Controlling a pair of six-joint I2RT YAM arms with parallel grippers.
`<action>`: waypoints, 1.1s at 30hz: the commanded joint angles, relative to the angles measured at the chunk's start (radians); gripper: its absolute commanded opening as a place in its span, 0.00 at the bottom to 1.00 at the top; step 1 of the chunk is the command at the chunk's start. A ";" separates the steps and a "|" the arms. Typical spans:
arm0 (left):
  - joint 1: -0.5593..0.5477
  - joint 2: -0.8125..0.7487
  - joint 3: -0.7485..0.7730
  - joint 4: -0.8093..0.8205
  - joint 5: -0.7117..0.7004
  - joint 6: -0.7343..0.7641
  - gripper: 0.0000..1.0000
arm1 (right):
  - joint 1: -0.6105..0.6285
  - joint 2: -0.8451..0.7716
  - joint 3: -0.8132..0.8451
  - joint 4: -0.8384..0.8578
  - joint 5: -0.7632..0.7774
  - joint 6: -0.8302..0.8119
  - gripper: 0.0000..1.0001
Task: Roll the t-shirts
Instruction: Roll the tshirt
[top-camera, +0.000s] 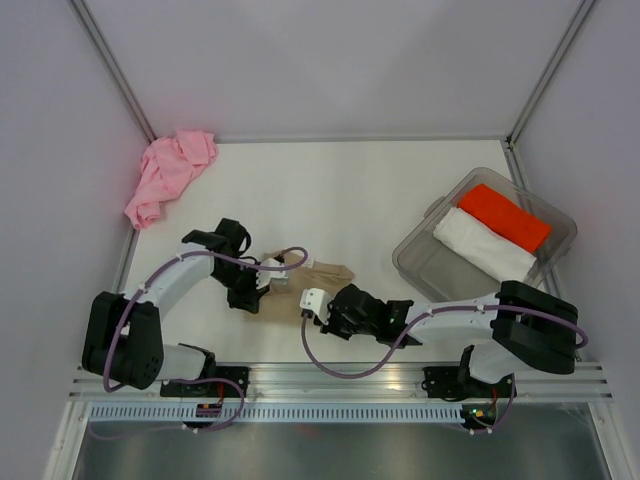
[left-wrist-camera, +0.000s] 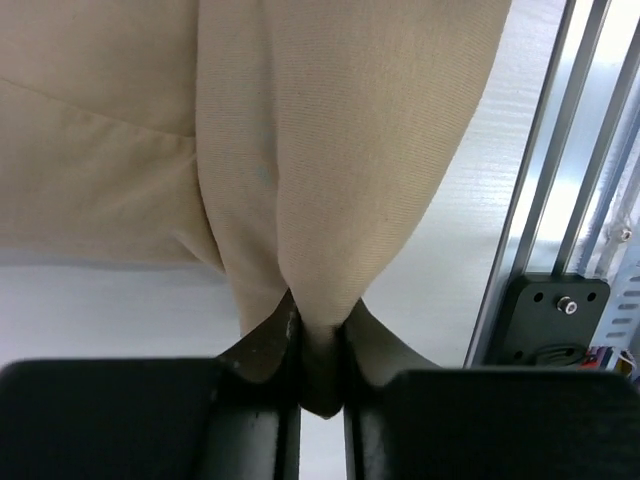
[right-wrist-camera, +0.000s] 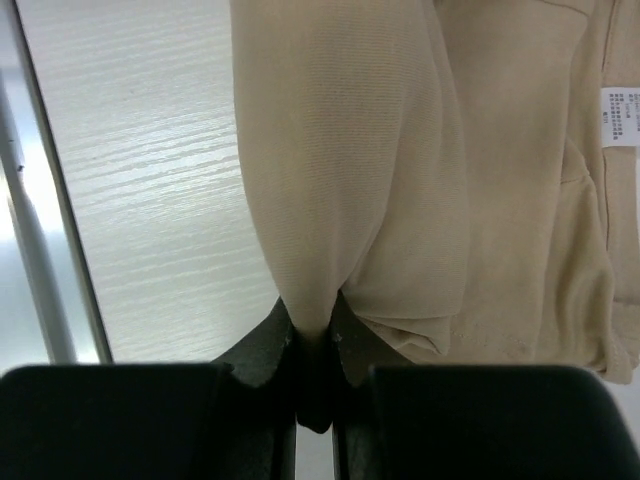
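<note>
Grip of left gripper (left-wrist-camera: 320, 340): narrow, the jaws pinching a gathered fold of the tan t-shirt (left-wrist-camera: 340, 150) between their tips.
Grip of right gripper (right-wrist-camera: 315, 340): narrow too, clamped on another fold of the same shirt, with a printed label showing just ahead and to one side.
Cloth ahead of the fingers: the shirt fans out from each pinch in loose folds. No tight roll shows in either wrist view.
Between the grippers: from above, the shirt is a small crumpled bunch on the table (top-camera: 350, 190), with both grippers close together at its near side.
Beside the left gripper: the metal rail (left-wrist-camera: 590, 150) at the table's near edge.
Beyond the right gripper, far right: a clear bin (top-camera: 412, 258) holding an orange bundle (top-camera: 505, 217) and a white bundle (top-camera: 483, 243), side by side. Whether these are rolled shirts cannot be told.
Beyond the left gripper, far corner: the pink t-shirt (top-camera: 170, 175) lies in a heap, well apart from both arms.
Progress, as a judgement: early. The tan shirt is gripped but appears neither spread nor rolled, and the pink one looks untouched, so both rolls remain.
</note>
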 joint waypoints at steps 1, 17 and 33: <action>0.020 -0.034 0.018 -0.049 0.075 -0.028 0.15 | -0.003 -0.063 -0.001 -0.009 -0.108 0.090 0.06; 0.077 0.145 0.124 0.029 0.213 -0.223 0.37 | -0.195 -0.052 -0.116 0.124 -0.467 0.529 0.00; 0.222 0.121 0.101 0.011 0.187 -0.226 0.02 | -0.252 0.063 0.129 -0.201 -0.407 0.592 0.00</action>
